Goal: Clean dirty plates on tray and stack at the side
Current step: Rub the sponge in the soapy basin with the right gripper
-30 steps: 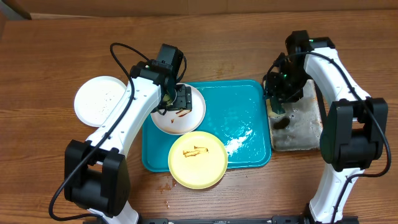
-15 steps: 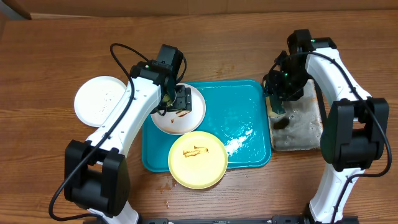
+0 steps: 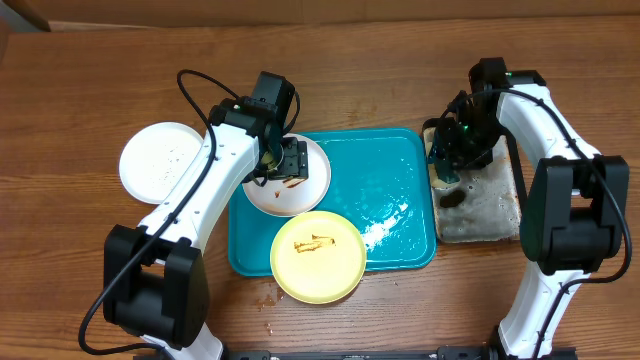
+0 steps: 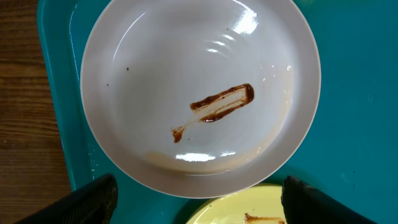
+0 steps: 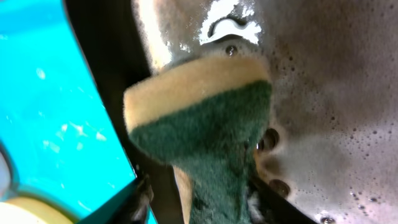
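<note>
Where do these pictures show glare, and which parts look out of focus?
Overhead view: even light, sharp, with a wet sheen on the tray. Left wrist view: bright glare patches on the white plate, while the left fingers at the bottom corners are dark and blurred. Right wrist view: the sponge looks soft, and the foamy water shows small white glints.

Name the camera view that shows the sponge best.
Right wrist: the sponge fills the frame, yellow layer and green scouring side plain. Overhead shows only a sliver of it at the right gripper; the left wrist view does not show it.
</note>
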Tool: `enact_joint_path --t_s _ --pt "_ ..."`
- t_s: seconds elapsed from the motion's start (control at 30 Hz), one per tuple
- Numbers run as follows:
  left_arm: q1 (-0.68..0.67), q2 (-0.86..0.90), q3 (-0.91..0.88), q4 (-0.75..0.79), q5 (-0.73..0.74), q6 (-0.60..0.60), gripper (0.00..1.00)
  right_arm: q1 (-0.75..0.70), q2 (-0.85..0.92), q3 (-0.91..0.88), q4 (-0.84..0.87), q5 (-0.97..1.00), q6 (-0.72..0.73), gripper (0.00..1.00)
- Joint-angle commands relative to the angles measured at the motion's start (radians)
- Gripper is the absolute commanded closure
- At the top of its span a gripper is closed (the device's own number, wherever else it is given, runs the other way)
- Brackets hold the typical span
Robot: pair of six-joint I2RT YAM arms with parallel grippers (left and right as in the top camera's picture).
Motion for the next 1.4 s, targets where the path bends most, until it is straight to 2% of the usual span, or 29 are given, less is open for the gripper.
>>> enact_joint_path --t_s 0.0,0.07,0.2,0.23,0.27,0.33,0.37,0.4,0.43,0.47,0.5,0.57,0.7,0.77,0.8,0.87,0.9,0.93,0.97,1.0,1.03,1.37 --pt "-0.004 -0.017 0.011 -0.008 -0.013 0.008 0.15 -0.002 -0.001 -0.032 0.029 -0.008 0.009 0.53" --pt "-0.004 -0.017 0.011 -0.011 -0.014 0.008 0.15 -0.002 -0.001 -0.055 0.057 -0.008 0.022 0.52" --pt "-0.004 -0.017 0.011 -0.010 -0.014 0.012 0.15 -0.002 -0.001 -0.105 0.099 -0.026 0.024 0.41" --pt "-0.004 -0.017 0.011 -0.010 -0.013 0.012 0.15 -0.002 -0.001 -0.113 0.106 -0.031 0.024 0.43" --pt "-0.004 -0.017 0.011 -0.010 -0.013 0.012 0.15 -0.002 -0.001 -0.119 0.114 -0.031 0.024 0.51" --pt "-0.004 -0.017 0.011 -0.010 -0.013 0.012 0.16 -0.002 -0.001 -0.121 0.117 -0.031 0.024 0.79" --pt "-0.004 -0.017 0.011 -0.011 -0.013 0.012 0.16 -0.002 -0.001 -0.121 0.117 -0.031 0.026 0.88" --pt "-0.004 -0.017 0.011 -0.011 -0.013 0.012 0.16 -0.002 -0.001 -0.121 0.117 -0.031 0.028 0.93" --pt "-0.004 -0.017 0.011 -0.011 -0.013 0.012 0.16 -0.002 -0.001 -0.121 0.117 -0.031 0.027 0.93" --pt "-0.004 -0.017 0.011 -0.010 -0.013 0.012 0.16 -0.002 -0.001 -0.121 0.116 -0.031 0.027 0.89" --pt "-0.004 -0.017 0.011 -0.010 -0.013 0.012 0.16 -0.002 -0.001 -0.121 0.116 -0.031 0.027 0.73" --pt "-0.004 -0.017 0.011 -0.010 -0.013 0.012 0.16 -0.002 -0.001 -0.121 0.113 -0.031 0.027 0.61" --pt "-0.004 -0.017 0.011 -0.009 -0.013 0.016 0.15 -0.002 -0.001 -0.121 0.108 -0.025 0.027 0.19" --pt "-0.004 -0.017 0.011 -0.009 -0.014 0.016 0.15 -0.002 -0.001 -0.113 0.101 -0.007 0.028 0.17" --pt "-0.004 -0.017 0.011 -0.009 -0.014 0.017 0.16 -0.002 -0.001 -0.107 0.093 0.004 0.027 0.21" --pt "-0.004 -0.017 0.011 -0.009 -0.014 0.020 0.15 -0.002 -0.001 -0.076 0.059 0.027 0.027 0.40" --pt "-0.004 -0.017 0.011 -0.008 -0.014 0.023 0.16 -0.002 -0.001 -0.064 0.048 0.027 0.027 0.45" --pt "-0.004 -0.017 0.011 -0.007 -0.014 0.023 0.15 -0.002 -0.001 -0.050 0.034 0.031 0.027 0.54" --pt "-0.004 -0.017 0.011 -0.006 -0.014 0.023 0.16 -0.002 -0.001 -0.039 0.023 0.036 0.027 0.65" --pt "-0.004 -0.017 0.011 -0.006 -0.014 0.023 0.16 -0.002 -0.001 -0.024 0.007 0.042 0.028 0.83" --pt "-0.004 -0.017 0.011 -0.005 -0.014 0.023 0.16 -0.002 -0.001 -0.018 0.000 0.049 0.028 0.96" --pt "-0.004 -0.017 0.011 -0.002 -0.014 0.023 0.16 -0.020 -0.001 -0.012 -0.031 0.143 0.083 0.96"
